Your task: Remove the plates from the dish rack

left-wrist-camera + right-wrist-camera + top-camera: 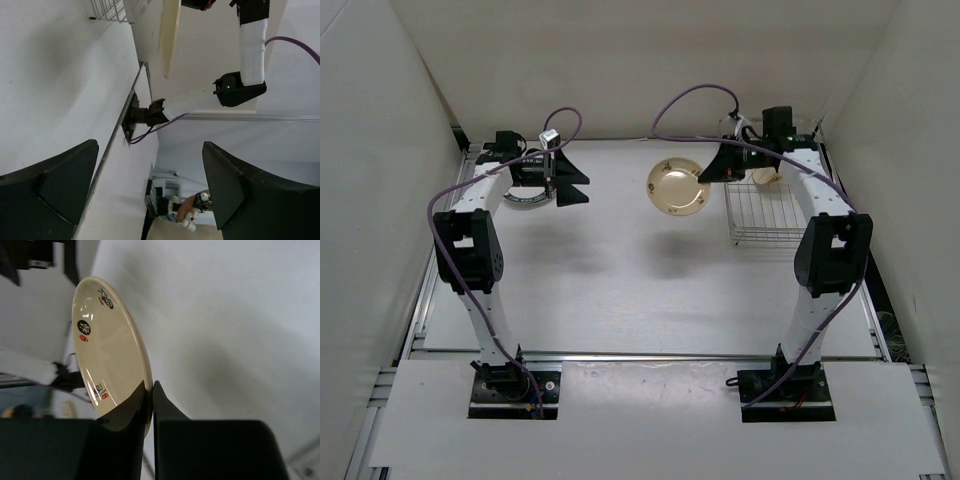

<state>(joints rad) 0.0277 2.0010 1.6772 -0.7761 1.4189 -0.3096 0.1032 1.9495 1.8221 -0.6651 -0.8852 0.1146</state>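
1. White tabletop [620, 290] is enclosed by pale walls.
2. At 10 o'clock, the left gripper [570, 182] is spread wide and empty.
3. At 12 o'clock, the cream plate [677, 187] is held aloft, its rim pinched by the right gripper [712, 172].
4. At 2 o'clock, the dish rack [765, 215] is sited just beyond.
5. The plate is judged rigid, light, glazed-slippery and breakable; a rim hold is advised.

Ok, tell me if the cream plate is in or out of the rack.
Out: the right gripper pinches the cream plate by its rim, left of the dish rack.
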